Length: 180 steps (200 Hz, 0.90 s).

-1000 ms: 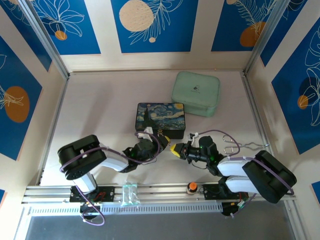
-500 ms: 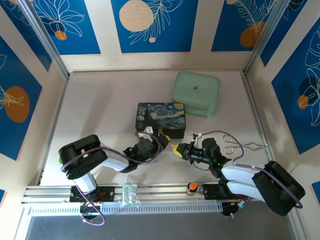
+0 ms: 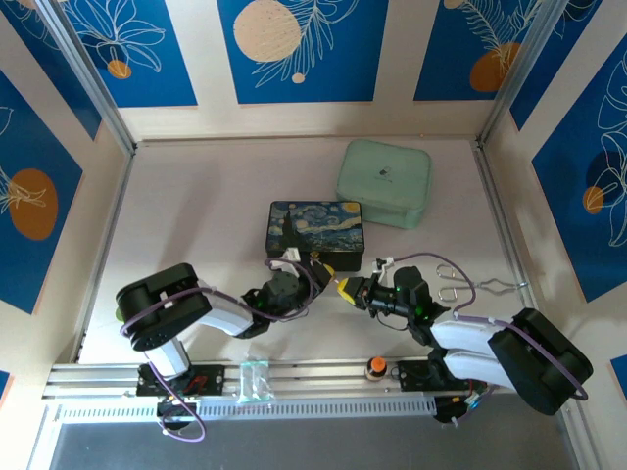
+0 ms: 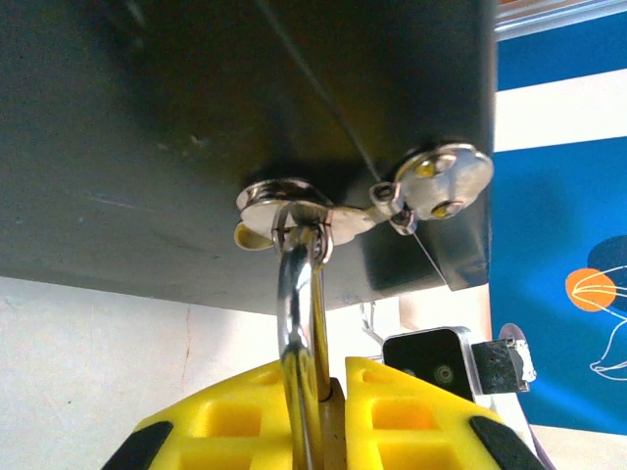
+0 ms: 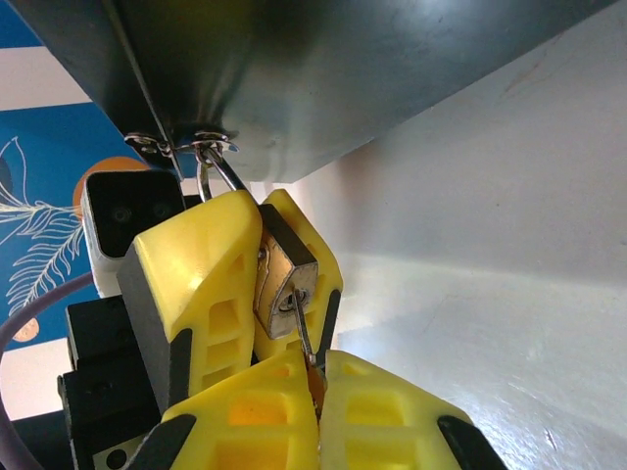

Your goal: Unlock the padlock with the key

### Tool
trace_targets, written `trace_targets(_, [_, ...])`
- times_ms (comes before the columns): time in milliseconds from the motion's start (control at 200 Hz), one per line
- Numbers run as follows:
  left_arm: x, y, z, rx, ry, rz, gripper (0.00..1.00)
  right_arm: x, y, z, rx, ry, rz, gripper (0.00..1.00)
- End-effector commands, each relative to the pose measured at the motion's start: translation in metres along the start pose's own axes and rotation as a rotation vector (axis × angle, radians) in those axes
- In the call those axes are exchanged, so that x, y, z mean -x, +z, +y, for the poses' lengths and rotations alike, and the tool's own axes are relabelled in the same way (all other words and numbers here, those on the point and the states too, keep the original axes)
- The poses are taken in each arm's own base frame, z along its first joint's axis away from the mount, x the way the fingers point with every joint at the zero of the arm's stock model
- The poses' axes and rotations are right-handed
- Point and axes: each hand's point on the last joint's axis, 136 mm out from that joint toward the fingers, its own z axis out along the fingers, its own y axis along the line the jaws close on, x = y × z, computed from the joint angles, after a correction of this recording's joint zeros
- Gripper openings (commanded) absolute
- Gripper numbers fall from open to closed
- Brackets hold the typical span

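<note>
1. Padlock (image 5: 284, 279): the right wrist view shows its brass body pinched between the yellow fingers of the left gripper (image 4: 333, 392). It sits just in front of the dark painted box (image 3: 315, 233).
2. That same view shows the key (image 5: 304, 341) nipped in the closed right gripper (image 5: 315, 377), with its thin blade meeting the keyhole in the padlock's end face.
3. The left wrist view gives the other end. The silver shackle (image 4: 299, 313) rises out of the left gripper's narrow gap and passes through the latch ring (image 4: 290, 196) on the box's side.
4. From above, both grippers meet nose to nose at the box's near edge on the worktop (image 3: 196, 215). Padlock and key are too small to tell there. A green case (image 3: 384, 182) lies beyond the box, right at its back right corner.
</note>
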Motion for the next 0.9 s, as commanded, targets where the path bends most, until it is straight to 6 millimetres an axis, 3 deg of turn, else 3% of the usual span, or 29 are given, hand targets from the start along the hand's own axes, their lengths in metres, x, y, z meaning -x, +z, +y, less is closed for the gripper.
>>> trace_targets(0, [0.003, 0.001, -0.033, -0.128, -0.030, -0.016, 0.00, 0.001, 0.007, 0.018, 0.033, -0.042, 0.005, 0.00])
trace_targets(335, [0.004, -0.004, -0.035, -0.148, -0.045, -0.018, 0.00, 0.005, 0.018, 0.028, 0.088, -0.058, 0.012, 0.00])
trace_targets(460, [0.001, -0.002, -0.040, -0.176, -0.065, -0.004, 0.00, 0.012, 0.014, 0.023, 0.096, -0.086, -0.017, 0.00])
trace_targets(580, [-0.002, 0.000, -0.042, -0.201, -0.088, 0.007, 0.00, 0.019, 0.010, 0.030, 0.174, -0.072, 0.007, 0.00])
trace_targets(750, [-0.002, 0.000, -0.044, -0.217, -0.099, 0.003, 0.00, 0.018, 0.024, 0.029, 0.197, -0.034, 0.057, 0.00])
trace_targets(895, [-0.002, -0.002, -0.046, -0.203, -0.082, 0.008, 0.00, 0.019, 0.024, 0.034, 0.184, -0.080, 0.041, 0.00])
